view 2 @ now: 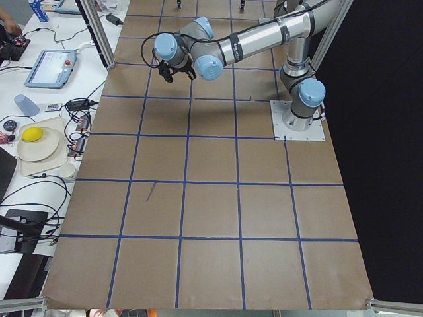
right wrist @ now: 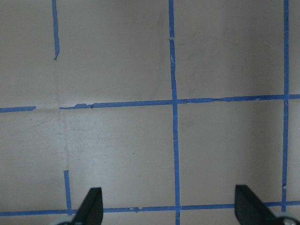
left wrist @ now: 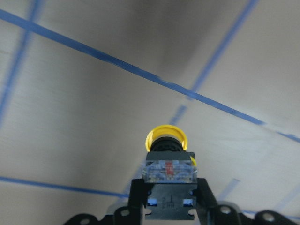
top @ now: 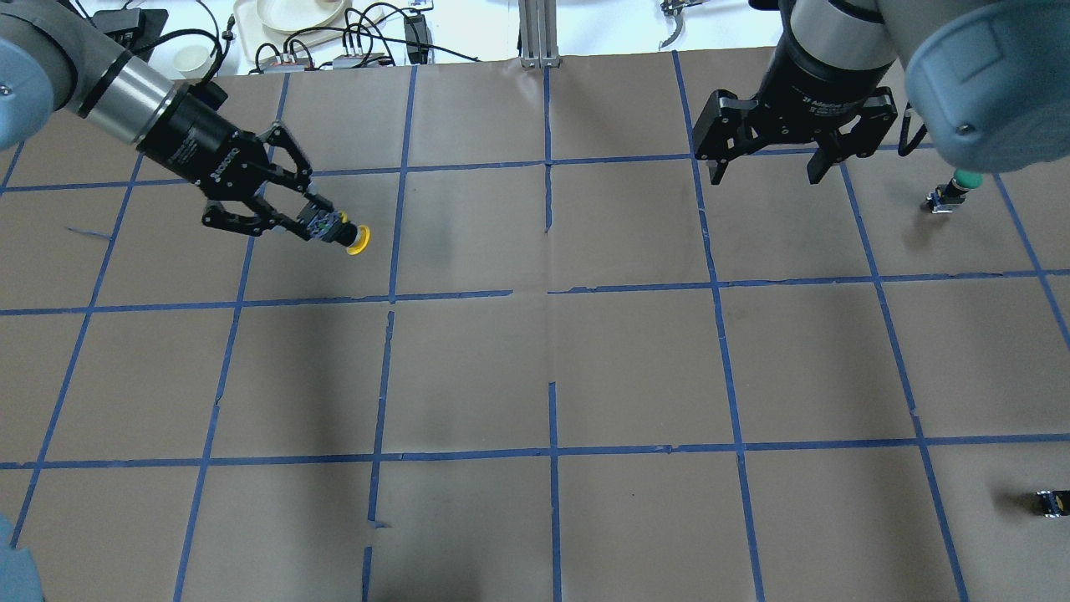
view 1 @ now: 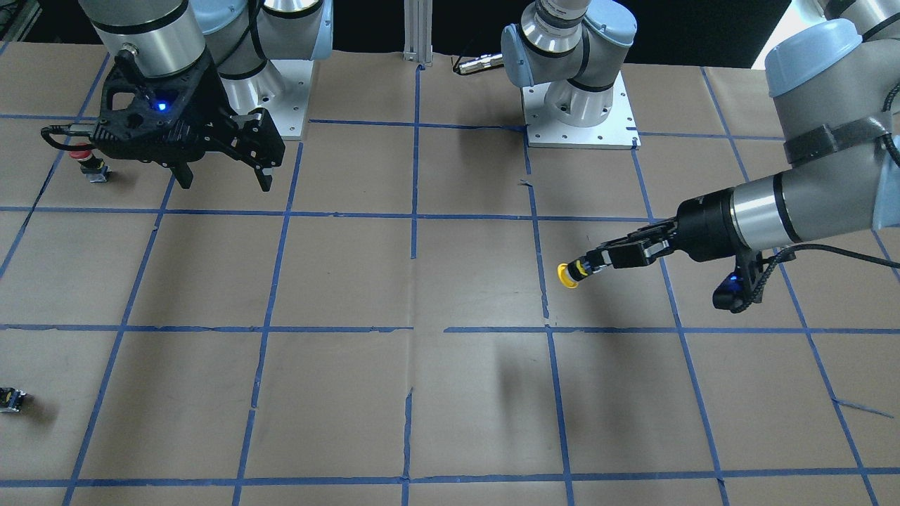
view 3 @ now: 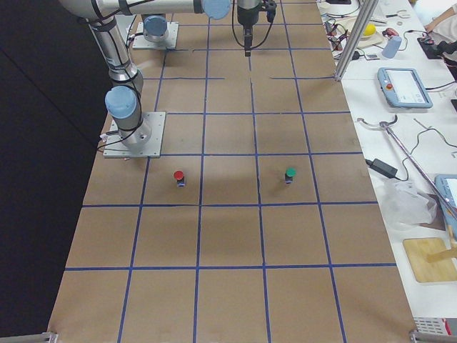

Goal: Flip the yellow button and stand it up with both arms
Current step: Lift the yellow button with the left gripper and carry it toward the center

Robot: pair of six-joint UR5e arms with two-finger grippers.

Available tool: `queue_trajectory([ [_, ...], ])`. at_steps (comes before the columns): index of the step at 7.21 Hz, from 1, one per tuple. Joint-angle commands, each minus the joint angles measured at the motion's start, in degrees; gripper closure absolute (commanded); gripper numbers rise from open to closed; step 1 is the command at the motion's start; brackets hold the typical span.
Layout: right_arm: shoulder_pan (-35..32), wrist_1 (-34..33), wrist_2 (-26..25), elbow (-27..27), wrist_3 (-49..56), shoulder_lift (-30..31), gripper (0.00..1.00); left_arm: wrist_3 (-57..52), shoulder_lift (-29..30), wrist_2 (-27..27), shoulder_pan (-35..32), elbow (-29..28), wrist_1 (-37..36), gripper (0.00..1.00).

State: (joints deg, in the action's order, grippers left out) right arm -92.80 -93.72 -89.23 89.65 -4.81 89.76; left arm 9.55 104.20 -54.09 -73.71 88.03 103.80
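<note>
My left gripper (top: 328,226) is shut on the yellow button (top: 358,240) by its black-grey block body. It holds the button sideways above the table, cap pointing away from the fingers. The front-facing view shows the same gripper (view 1: 589,270) and button (view 1: 567,275). In the left wrist view the button (left wrist: 166,138) sits between the fingertips. My right gripper (top: 765,177) is open and empty, hanging above the table at the far right. It also shows in the front-facing view (view 1: 225,181) and in its own wrist view (right wrist: 169,208), over bare paper.
A red-capped button (view 1: 86,158) stands next to my right gripper, and a green-capped button (top: 961,182) stands to its right. The red-capped button lies near the right front edge. Brown paper with a blue tape grid (top: 552,293) covers the table.
</note>
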Motion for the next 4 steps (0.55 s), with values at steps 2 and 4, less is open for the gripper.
queue_trajectory([
  [2,-0.2,0.4,-0.1,0.0,0.1,0.2,0.0,2.2,-0.4,23.2,-4.8,-0.6,5.5,0.99],
  [4,-0.3,0.2,-0.1,-0.1,0.2,0.3,0.0,6.4,-0.8,36.6,-7.6,-0.4,5.5,0.99],
])
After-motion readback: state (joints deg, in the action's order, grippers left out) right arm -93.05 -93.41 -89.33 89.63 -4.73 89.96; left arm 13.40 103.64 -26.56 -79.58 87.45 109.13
